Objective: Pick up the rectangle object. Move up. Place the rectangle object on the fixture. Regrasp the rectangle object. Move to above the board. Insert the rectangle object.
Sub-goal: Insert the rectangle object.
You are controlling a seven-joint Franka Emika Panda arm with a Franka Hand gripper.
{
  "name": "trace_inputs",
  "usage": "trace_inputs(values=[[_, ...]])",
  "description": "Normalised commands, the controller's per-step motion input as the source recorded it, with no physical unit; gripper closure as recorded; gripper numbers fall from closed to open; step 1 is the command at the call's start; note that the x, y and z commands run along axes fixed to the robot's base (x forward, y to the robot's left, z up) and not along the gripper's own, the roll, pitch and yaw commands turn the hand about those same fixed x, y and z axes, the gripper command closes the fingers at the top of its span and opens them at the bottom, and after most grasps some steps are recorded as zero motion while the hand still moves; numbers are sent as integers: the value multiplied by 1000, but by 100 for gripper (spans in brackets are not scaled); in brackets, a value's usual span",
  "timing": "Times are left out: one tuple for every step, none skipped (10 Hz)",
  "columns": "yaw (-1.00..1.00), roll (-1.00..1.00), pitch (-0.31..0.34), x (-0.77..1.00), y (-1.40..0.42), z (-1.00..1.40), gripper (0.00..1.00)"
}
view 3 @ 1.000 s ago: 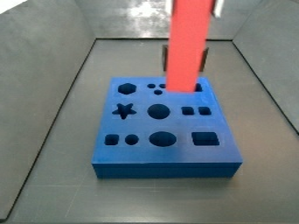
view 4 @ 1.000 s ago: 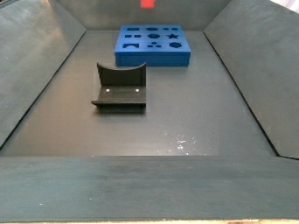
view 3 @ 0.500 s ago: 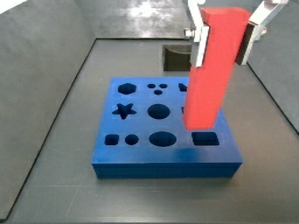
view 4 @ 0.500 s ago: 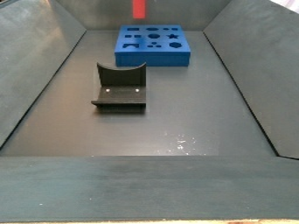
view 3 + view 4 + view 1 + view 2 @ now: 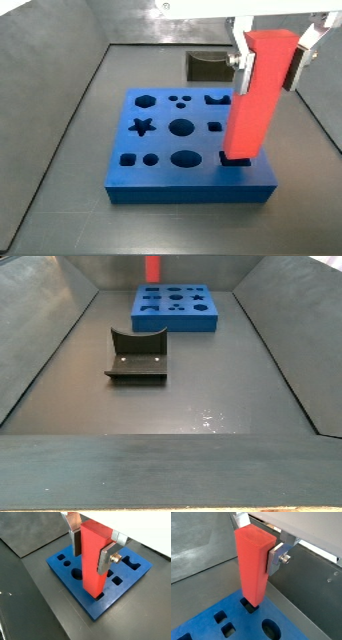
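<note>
Over the blue board (image 5: 174, 150), the claw (image 5: 278, 55) grips the upright red rectangle object (image 5: 254, 95) between its silver fingers (image 5: 105, 558), the block's lower end at a rectangular hole near the board's edge, while the fixture (image 5: 136, 357) stands apart, and no writing is legible anywhere.

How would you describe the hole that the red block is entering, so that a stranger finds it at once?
Start at the blue board. The rectangle object, held upright by the end effector, points into the hole at one board corner. Unlike its oval and square neighbours, it is rectangular.
</note>
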Motion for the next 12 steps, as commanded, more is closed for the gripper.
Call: trace_inputs(values=[[-83, 54, -229, 0, 20, -289, 100], [-46, 0, -211, 0, 20, -126, 100], [0, 0, 0, 0, -29, -29, 100], [0, 31, -63, 169, 0, -60, 100], [-40, 171, -214, 234, 0, -209, 100], [0, 0, 0, 0, 0, -26, 100], [0, 217, 0, -240, 137, -191, 100], [0, 51, 0, -309, 160, -49, 100], [0, 0, -14, 0, 0, 0, 100], [0, 0, 0, -109, 0, -54, 100], [0, 97, -9, -183, 0, -214, 100], [0, 220, -11, -146, -34, -377, 100]])
